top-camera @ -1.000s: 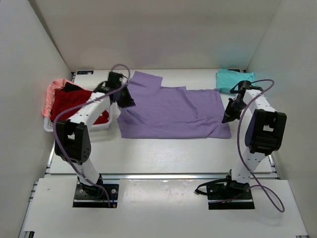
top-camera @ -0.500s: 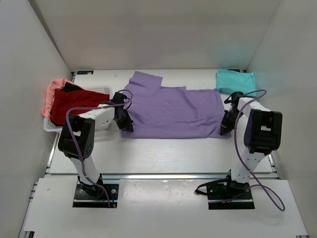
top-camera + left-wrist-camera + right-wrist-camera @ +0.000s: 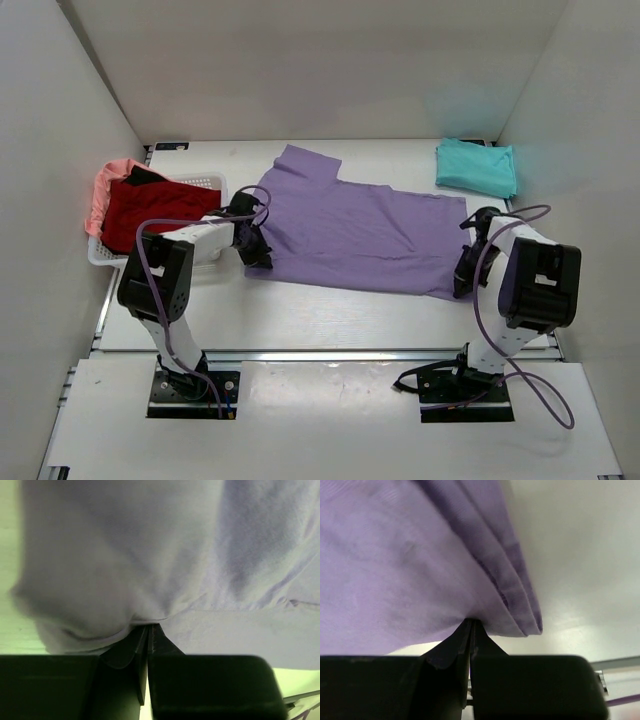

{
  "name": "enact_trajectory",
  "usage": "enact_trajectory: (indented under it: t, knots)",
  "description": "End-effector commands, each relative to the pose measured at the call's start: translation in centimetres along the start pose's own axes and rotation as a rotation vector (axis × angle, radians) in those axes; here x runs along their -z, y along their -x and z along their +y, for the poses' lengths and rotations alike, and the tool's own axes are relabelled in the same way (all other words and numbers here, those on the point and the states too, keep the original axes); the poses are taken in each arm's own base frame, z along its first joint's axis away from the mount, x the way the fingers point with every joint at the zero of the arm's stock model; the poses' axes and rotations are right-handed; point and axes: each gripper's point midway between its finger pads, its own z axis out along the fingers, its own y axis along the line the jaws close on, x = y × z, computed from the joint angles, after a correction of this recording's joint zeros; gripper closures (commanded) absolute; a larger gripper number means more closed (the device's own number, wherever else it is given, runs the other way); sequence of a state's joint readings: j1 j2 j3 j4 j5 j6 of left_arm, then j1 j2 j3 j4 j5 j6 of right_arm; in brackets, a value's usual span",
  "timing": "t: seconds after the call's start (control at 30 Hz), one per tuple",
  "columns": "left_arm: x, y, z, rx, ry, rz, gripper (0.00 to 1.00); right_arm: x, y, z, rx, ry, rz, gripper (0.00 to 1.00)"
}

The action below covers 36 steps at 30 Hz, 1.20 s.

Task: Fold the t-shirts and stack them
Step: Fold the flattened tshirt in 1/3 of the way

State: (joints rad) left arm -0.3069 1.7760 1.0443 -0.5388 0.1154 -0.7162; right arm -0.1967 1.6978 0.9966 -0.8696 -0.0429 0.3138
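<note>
Across the centre of the overhead frame: lavender t-shirt [image 3: 350, 235], spread mostly flat on the white table [image 3: 330, 315], slanting from upper left down to lower right, one sleeve poking toward the top edge left of centre. Pinched at both lower corners.

At the lower-left corner of the cloth: left gripper [image 3: 254, 255], jaws closed down to a sliver on a bunched edge of the lavender fabric. In the left wrist view, dark fingers [image 3: 127, 650] meeting at lower centre, cloth gathered between them and filling the frame above, pale table visible along the left edge.

At the lower-right corner: right gripper [image 3: 463, 282], clamped fully together on the layered hem. In the right wrist view, fingers [image 3: 450, 647] pressed tight at lower centre, a doubled purple edge running from upper centre down to just right of the tips, bare table to the right.

Toward the upper right of the overhead frame, almost touching the lavender one: teal t-shirt [image 3: 477, 166], folded into a neat rectangle on the table.

At the left edge: white lattice basket [image 3: 205, 181], with red t-shirt [image 3: 150, 208] heaped inside and salmon-pink t-shirt [image 3: 105, 185] hanging at its far left side. Basket just beside the left arm.
</note>
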Motion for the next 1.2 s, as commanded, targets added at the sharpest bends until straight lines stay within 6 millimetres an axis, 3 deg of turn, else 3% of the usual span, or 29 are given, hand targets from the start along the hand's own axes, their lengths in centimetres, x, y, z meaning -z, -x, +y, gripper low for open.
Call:
enact_trajectory:
  t: [0.0, 0.13, 0.23, 0.37, 0.53, 0.67, 0.73, 0.87, 0.97, 1.03, 1.07, 1.17]
  knots:
    - [-0.3, -2.1, 4.9, 0.013, 0.157, 0.035, 0.87, 0.0, -2.0, -3.5, -0.031, -0.106, 0.037, 1.0]
    - [0.5, -4.1, 6.6, 0.019, 0.185, 0.062, 0.91, 0.8, -2.5, -4.5, -0.051, -0.098, 0.012, 1.0]
    - [1.5, -4.7, 6.8, 0.026, 0.162, 0.057, 0.93, 0.7, -3.3, -4.9, -0.052, -0.104, 0.02, 1.0]
    - [2.8, -5.4, 5.5, -0.021, 0.124, 0.052, 0.89, 0.7, -4.0, -5.1, -0.039, -0.106, 0.04, 1.0]
    - [5.3, -3.1, 0.7, -0.076, -0.023, -0.015, 0.8, 3.3, -2.2, -3.2, -0.01, -0.061, -0.044, 0.99]
    - [7.0, -0.8, -3.2, -0.097, -0.128, -0.068, 0.77, 6.2, 0.1, -1.1, 0.023, -0.01, -0.147, 1.0]
    - [8.0, 0.4, -4.7, -0.102, -0.182, -0.089, 0.77, 7.4, 0.5, -0.9, 0.022, -0.006, -0.181, 0.98]
    - [8.0, 2.3, -5.3, -0.091, -0.175, -0.114, 0.77, 9.6, -0.1, -1.8, 0.026, 0.011, -0.246, 0.96]
    - [8.2, 4.4, -6.4, -0.088, -0.187, -0.144, 0.77, 12.1, -1.8, 0.0, 0.072, 0.176, -0.376, 0.88]
    - [7.6, 5.3, -7.1, -0.097, -0.194, -0.147, 0.78, 11.4, -2.9, 1.1, 0.112, 0.272, -0.418, 0.79]
    - [7.2, 5.6, -7.8, -0.106, -0.199, -0.142, 0.77, 12.0, -2.2, 1.7, 0.108, 0.319, -0.477, 0.76]
    - [5.4, 6.7, -8.4, -0.079, -0.199, -0.122, 0.77, 10.6, -1.1, 1.8, 0.095, 0.368, -0.485, 0.72]
